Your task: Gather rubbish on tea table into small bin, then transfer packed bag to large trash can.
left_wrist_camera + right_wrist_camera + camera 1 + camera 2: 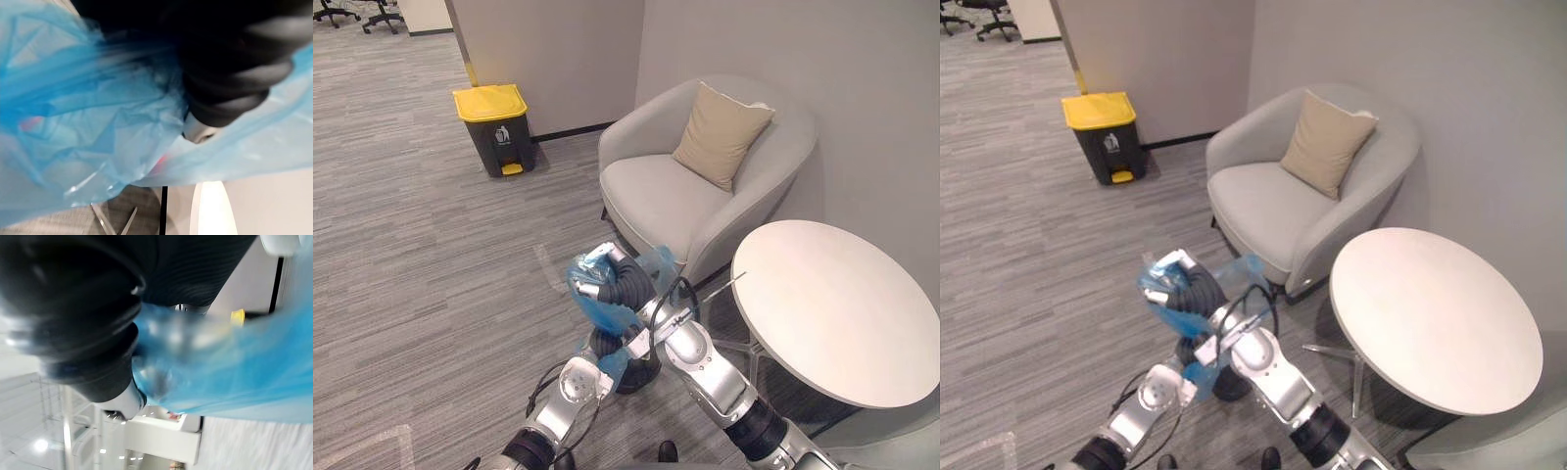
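With the tea table [842, 313] bare, we judged ourselves at the transfer step: our right hand [599, 276] clutched the blue bag [604, 313] in curled fingers, we could not tell the grip of our left hand [605, 345] beneath it, and the far yellow-lidded trash can [499, 132] called for a walk.

No words or numbers are legible anywhere. The dark trash can [516, 149] with the yellow lid [489, 101] carries a small white symbol [502, 134] on its front, too small to make out.

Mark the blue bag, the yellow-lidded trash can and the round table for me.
blue bag [604, 313]: left eye view, lower bulge.
yellow-lidded trash can [490, 102]: left eye view, lid.
round table [842, 313]: left eye view, bare top.
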### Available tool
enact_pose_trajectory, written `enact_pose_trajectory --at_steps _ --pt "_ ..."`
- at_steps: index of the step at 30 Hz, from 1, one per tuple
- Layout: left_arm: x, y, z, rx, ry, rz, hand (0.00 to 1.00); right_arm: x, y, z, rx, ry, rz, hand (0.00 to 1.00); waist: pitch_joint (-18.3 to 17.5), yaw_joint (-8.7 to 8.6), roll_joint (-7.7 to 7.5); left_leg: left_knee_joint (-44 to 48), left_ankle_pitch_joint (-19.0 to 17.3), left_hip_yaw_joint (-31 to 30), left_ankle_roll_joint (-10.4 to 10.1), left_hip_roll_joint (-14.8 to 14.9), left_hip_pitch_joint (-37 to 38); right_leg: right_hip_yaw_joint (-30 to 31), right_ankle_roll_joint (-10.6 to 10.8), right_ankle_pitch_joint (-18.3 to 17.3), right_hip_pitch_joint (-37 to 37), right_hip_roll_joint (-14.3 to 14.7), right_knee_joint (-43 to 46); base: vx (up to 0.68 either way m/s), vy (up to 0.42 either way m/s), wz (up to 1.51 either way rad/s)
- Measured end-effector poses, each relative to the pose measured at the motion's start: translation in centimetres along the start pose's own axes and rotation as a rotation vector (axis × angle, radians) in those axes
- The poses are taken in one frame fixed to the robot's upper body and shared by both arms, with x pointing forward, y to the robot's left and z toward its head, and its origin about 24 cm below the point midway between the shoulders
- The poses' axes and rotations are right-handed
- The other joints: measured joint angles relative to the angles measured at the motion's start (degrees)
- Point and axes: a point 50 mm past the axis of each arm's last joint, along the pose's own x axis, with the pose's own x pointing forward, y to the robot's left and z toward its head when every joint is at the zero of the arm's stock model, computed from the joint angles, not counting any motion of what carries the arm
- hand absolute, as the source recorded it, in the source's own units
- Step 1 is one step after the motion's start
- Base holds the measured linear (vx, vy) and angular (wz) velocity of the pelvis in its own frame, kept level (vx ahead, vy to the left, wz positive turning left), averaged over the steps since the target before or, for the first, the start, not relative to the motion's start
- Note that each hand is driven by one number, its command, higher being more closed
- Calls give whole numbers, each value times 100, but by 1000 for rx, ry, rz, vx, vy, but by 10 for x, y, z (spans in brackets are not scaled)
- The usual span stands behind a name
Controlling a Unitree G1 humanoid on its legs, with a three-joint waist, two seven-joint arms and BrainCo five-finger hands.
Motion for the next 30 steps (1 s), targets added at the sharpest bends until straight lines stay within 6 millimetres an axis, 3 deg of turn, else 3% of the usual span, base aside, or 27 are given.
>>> enact_pose_trajectory --at_steps 3,6,10,20,23,28,30 --pt "-1 5 -2 -17 10 26 100 -10 -9 -11 -131 56 -16 0 -3 1 -4 -1 7 -66 6 -17 -4 -52 17 -24 2 -23 53 -17 5 9" --pt "-5 8 -10 -30 37 44 100 -24 -34 -18 -322 110 -76 0 -11 1 -17 -2 14 -107 16 -34 -19 -92 21 -25 6 -47 56 -17 8 7" --pt "-10 16 -19 -95 74 95 100 -41 -57 -20 -455 154 -136 0 -11 2 -17 -1 18 -139 18 -38 -50 -120 23 -26 4 -52 53 2 2 4" --pt "-26 29 -44 -226 183 222 100 -86 -90 -25 -432 261 -444 0 0 -33 0 0 21 -203 17 -45 -61 -191 23 -28 35 -58 26 7 -1 3" --pt "-37 32 -58 -250 238 252 100 -105 -88 -43 -368 359 -529 0 20 -76 56 -1 11 -213 8 -60 20 -215 25 -28 126 -63 -55 0 0 0" --pt "-52 28 -79 -294 331 270 100 -164 -70 -118 -138 772 -595 0 85 -72 216 -1 -30 -168 -50 -59 33 -190 16 -19 164 -61 -144 -5 0 -3" --pt "-60 24 -92 -319 393 250 100 -184 -63 -135 -98 899 -592 0 128 -61 280 -1 -53 -77 -49 -52 85 -105 20 -11 160 -52 -144 6 3 -22"
